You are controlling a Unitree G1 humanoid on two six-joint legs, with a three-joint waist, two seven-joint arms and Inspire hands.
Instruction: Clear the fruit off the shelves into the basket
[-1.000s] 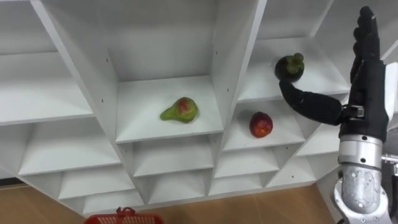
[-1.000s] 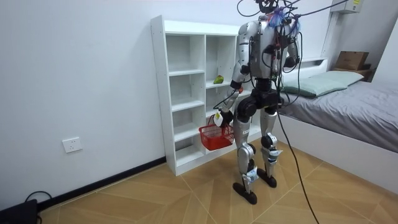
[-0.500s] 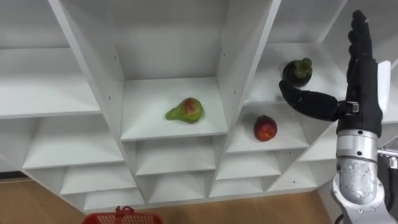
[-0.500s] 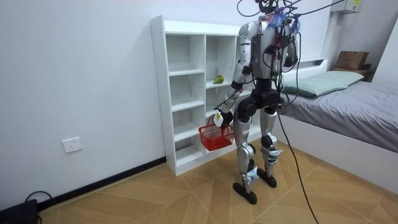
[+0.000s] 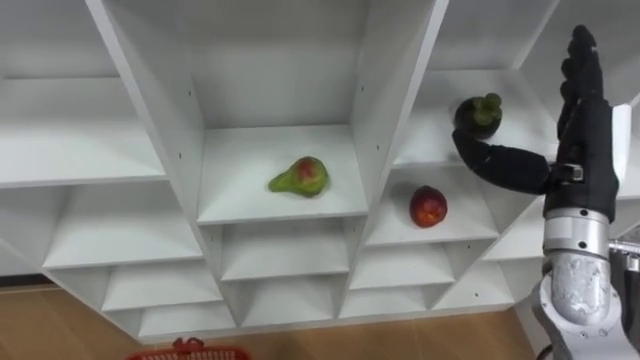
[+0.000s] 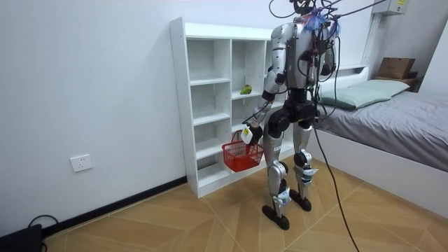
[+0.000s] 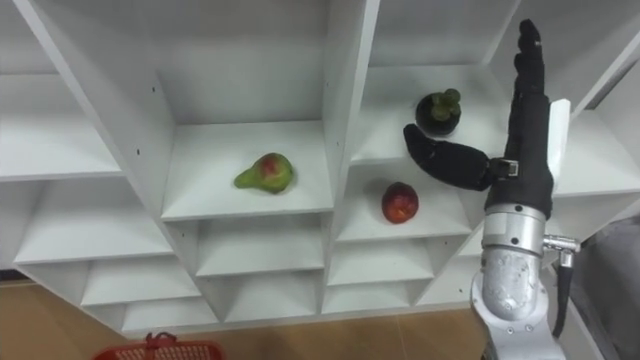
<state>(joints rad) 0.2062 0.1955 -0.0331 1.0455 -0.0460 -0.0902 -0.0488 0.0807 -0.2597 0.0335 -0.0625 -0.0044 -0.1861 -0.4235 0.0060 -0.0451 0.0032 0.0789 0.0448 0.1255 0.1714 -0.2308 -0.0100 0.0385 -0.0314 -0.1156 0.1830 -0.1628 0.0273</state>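
Fingers (image 5: 580, 70) of the right hand (image 5: 585, 150) are straight and open, holding nothing. The thumb reaches left under the dark fruit (image 5: 477, 113) on the closet (image 5: 280, 205) shelf. Below the dark fruit sits a red fruit (image 5: 428, 206), and left of it a pear (image 5: 300, 176). Far beneath, the left hand (image 6: 246, 133) grips the red basket (image 6: 241, 155); its contents are unclear.

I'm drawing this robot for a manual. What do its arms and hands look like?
The right robot hand is black, with slim fingers and a thick thumb, and a white plate along its back. Its forearm is a silvery metal cylinder. In the room view the left arm is silver-grey too.
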